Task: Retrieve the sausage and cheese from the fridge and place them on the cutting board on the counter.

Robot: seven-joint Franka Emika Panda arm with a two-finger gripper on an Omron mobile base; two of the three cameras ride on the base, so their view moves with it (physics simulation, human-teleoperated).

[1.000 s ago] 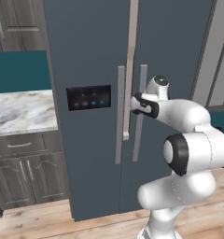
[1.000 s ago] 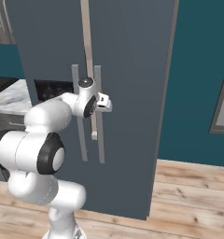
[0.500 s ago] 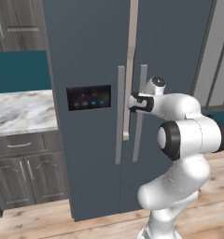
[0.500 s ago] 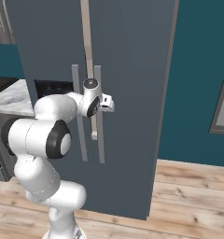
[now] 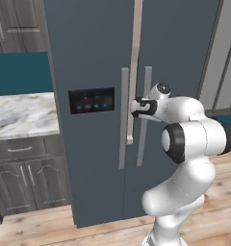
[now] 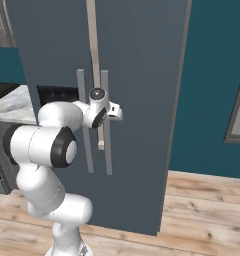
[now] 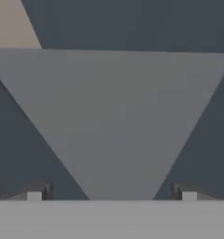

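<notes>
The fridge (image 5: 93, 57) stands with both slate doors closed and a pale strip showing between them. My gripper (image 5: 139, 108) is at mid-height on the right door's grey vertical handle (image 5: 146, 81). In the hand view the handle (image 7: 112, 116) looms large and close between my two fingertips (image 7: 39, 193), and the jaws stand wide on either side of it without pressing on it. From the right base view my gripper (image 6: 105, 114) sits against the same handle (image 6: 106, 150). The marble counter (image 5: 21, 113) lies left of the fridge. Sausage, cheese and cutting board are out of view.
Dark grey cabinets (image 5: 26, 178) with silver handles sit under the counter. The left door carries a black panel with blue lights (image 5: 92, 100). A teal wall (image 6: 212, 85) and open wooden floor (image 6: 202, 210) lie to the fridge's right.
The hand has stayed at the right door's handle. The arm's elbow has risen and swung a little toward the fridge. The jaws have stayed wide.
</notes>
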